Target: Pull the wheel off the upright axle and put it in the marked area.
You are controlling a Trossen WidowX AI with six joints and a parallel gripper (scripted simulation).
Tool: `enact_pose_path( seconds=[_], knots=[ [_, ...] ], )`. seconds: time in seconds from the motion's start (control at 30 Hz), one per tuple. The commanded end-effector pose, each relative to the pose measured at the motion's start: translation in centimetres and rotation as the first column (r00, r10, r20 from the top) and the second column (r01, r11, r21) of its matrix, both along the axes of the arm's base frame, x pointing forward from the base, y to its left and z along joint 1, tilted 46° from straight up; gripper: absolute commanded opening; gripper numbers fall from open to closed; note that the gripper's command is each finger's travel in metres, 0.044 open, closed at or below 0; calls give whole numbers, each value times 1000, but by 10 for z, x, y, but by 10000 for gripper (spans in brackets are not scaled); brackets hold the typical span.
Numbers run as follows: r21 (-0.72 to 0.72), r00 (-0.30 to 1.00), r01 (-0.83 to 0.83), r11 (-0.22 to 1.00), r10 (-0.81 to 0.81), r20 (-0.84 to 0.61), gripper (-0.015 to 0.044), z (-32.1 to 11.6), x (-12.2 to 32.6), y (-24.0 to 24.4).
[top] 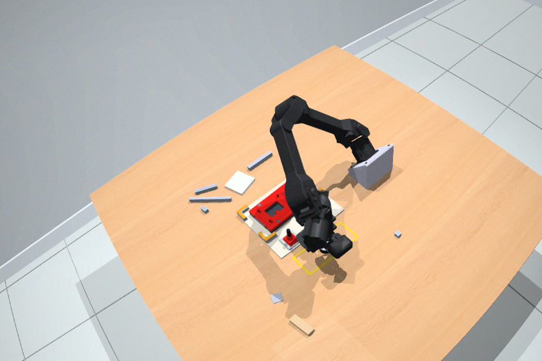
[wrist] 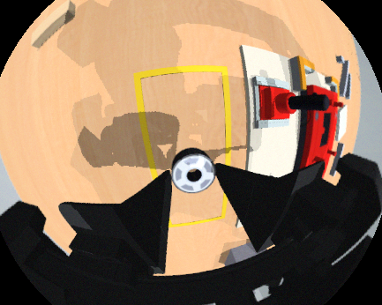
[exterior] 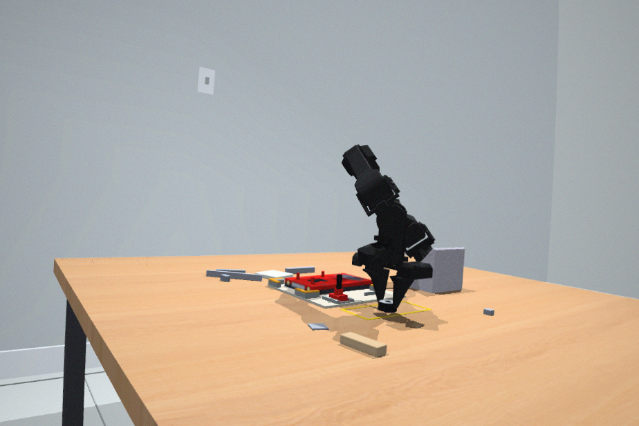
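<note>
The wheel [top: 323, 251] [exterior: 386, 307] [wrist: 193, 187], a black tyre with a pale spoked face, lies flat, face up, low at the table inside the yellow marked area [top: 301, 265] [exterior: 354, 314] [wrist: 228, 110]. Whether its underside touches the table is hard to tell. My gripper [exterior: 387, 305] [wrist: 193, 171] points down with one fingertip on either side of the wheel. The fingers look just slackened, with at most a sliver of gap. The upright black axle [top: 288, 232] [exterior: 339, 281] [wrist: 310, 102] is bare on its red base. The arm partly hides the marked area in the top view.
The white board [top: 281, 252] [exterior: 326, 302] [wrist: 274, 152] carries the axle base, a red plate [top: 272, 223] [wrist: 316, 145] and orange corner pieces beside the marked area. A tan block [top: 301, 324] [exterior: 362, 344] [wrist: 54, 24], a small grey cube [top: 397, 234] [exterior: 488, 311] and several grey bars lie farther off.
</note>
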State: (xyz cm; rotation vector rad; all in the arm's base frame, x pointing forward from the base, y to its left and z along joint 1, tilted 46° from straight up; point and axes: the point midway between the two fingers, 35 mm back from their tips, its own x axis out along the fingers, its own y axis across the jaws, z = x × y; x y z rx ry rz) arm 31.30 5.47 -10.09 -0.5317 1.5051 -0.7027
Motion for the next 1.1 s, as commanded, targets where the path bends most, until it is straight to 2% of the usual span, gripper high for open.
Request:
enact_pose_path(
  seconds=[0.0, 0.2, 0.33, 0.4, 0.5, 0.53, 0.67, 1.07],
  knots=[
    [1, 1000, 0, 1000, 0, 1, 300, 5, 1, 6],
    [0, 1000, -9, 1000, 9, 1, 300, 41, 4, 42],
    [0, 1000, -9, 1000, 9, 1, 300, 42, 3, 43],
    [-2, 1000, -18, 1000, 18, -1, 352, 41, -4, 41],
    [3, 1000, -15, 1000, 15, -4, 431, 67, -37, 53],
    [3, 1000, -13, 1000, 13, -5, 440, 76, -49, 56],
    [0, 1000, -9, 1000, 9, -7, 440, 97, -79, 59],
    [0, 1000, -9, 1000, 9, -7, 440, 97, -79, 59]
  ],
)
